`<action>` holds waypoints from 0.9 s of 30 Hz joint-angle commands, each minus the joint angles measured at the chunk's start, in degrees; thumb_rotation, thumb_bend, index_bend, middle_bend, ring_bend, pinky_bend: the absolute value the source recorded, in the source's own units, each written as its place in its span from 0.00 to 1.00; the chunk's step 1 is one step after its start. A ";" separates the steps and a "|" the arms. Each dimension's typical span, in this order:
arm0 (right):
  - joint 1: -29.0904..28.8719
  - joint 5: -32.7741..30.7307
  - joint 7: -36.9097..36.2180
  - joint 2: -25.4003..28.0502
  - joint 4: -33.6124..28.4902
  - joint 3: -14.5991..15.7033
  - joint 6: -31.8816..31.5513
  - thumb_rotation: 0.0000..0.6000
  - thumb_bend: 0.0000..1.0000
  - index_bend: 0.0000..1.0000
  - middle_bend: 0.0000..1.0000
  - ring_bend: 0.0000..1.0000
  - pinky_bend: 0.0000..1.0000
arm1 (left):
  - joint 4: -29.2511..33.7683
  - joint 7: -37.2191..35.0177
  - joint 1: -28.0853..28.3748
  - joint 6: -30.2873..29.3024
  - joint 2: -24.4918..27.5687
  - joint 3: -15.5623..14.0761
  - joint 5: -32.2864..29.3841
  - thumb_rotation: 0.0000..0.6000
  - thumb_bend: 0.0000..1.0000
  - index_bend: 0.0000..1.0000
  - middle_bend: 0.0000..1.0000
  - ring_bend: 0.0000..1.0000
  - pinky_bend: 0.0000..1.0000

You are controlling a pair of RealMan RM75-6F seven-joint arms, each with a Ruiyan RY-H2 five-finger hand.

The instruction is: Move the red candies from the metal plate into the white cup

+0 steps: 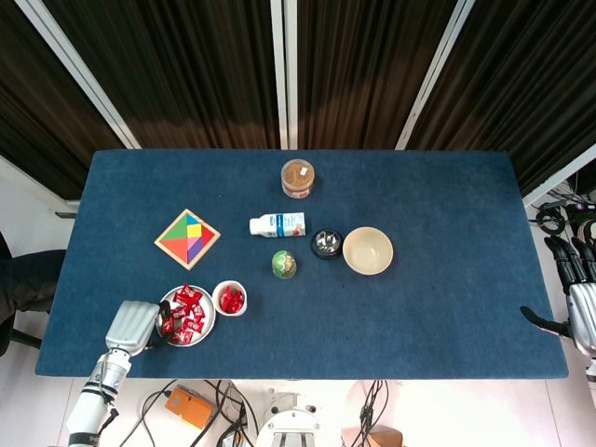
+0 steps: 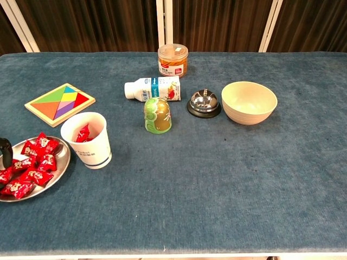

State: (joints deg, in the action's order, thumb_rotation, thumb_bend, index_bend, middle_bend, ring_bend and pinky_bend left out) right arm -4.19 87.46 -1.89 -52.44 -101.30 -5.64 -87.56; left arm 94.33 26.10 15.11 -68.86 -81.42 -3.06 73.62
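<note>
The metal plate with several red candies sits near the table's front left corner. Just right of it stands the white cup with red candies inside. My left hand is at the plate's left rim, its dark fingers curled down onto the candies. The chest view shows only one dark fingertip at the frame edge, and whether a candy is pinched is hidden. My right hand hangs off the table's right edge, fingers spread, holding nothing.
A tangram puzzle lies behind the plate. Mid-table are a lying milk bottle, a green egg-shaped toy, a desk bell, a cream bowl and a lidded jar.
</note>
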 commanded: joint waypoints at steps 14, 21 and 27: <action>0.08 -0.19 0.00 0.09 -0.09 -0.10 -0.21 1.00 0.22 0.00 0.14 0.00 0.12 | 3.43 -4.23 0.67 -0.29 2.90 1.27 1.92 1.00 0.36 0.57 1.00 0.96 0.90; 0.23 -0.17 0.10 -0.05 -0.25 -0.04 -0.43 1.00 0.22 0.00 0.14 0.00 0.12 | 10.20 -11.04 1.76 -3.46 8.15 4.08 7.88 1.00 0.35 0.57 1.00 0.96 0.90; 0.45 -0.28 -0.11 -0.16 -0.02 0.05 -0.61 1.00 0.22 0.00 0.14 0.00 0.12 | 13.20 -12.28 5.66 0.11 8.40 6.60 8.72 1.00 0.34 0.57 1.00 0.96 0.90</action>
State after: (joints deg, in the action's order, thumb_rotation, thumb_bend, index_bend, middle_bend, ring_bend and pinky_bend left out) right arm -3.77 87.19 -1.97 -52.59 -101.36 -5.61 -88.17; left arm 106.78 14.18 19.49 -70.15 -72.95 2.67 82.41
